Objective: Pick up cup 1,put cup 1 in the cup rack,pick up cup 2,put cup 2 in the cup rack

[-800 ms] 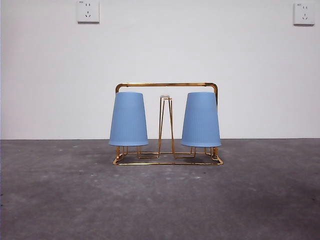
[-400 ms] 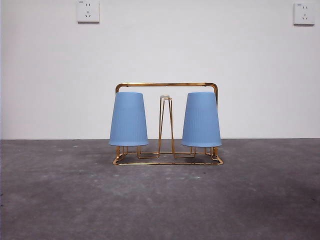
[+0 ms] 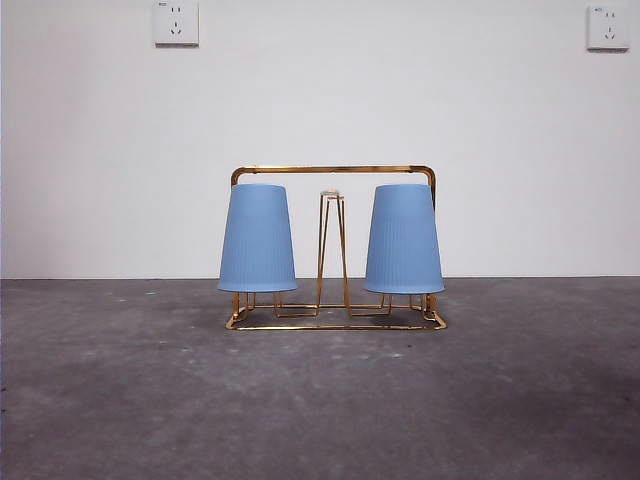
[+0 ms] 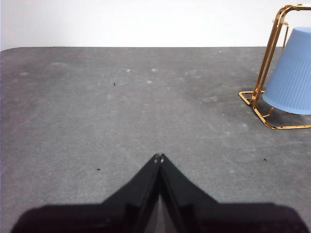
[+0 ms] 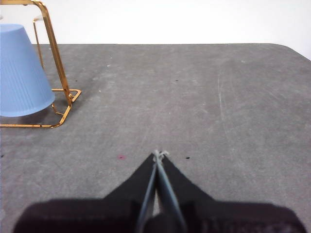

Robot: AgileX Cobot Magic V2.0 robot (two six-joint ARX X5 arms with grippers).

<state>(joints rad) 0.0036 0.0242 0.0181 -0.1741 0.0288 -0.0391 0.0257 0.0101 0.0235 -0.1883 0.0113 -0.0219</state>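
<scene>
From my remote station I find the gold wire cup rack with its rectangular arched frame [image 3: 335, 172] standing mid-table on the grey table surface [image 3: 320, 400], in front of the white wall [image 3: 320, 110]. Two blue ribbed plastic cups sit inverted on its pegs: the left blue cup [image 3: 257, 238] at the left end and the right blue cup [image 3: 403, 239] at the right end, both clear of the table and hanging over the flat wire base. Between them the narrow centre hairpin peg [image 3: 333, 250] stands bare. The left gripper [image 4: 159, 158] hovers low over bare table well to the left of the rack, its two black jaws pressed together on nothing; its wrist view catches only the rack's end and one cup at the picture's edge. The right gripper [image 5: 158, 154] is in the mirror position well to the right of the rack, jaws likewise closed and empty. Neither arm shows in the front view. My judgement is that both placing steps are complete and the task stands at its end. No further grasp appears to be called for; at most I would hold both arms clear of the rack.
</scene>
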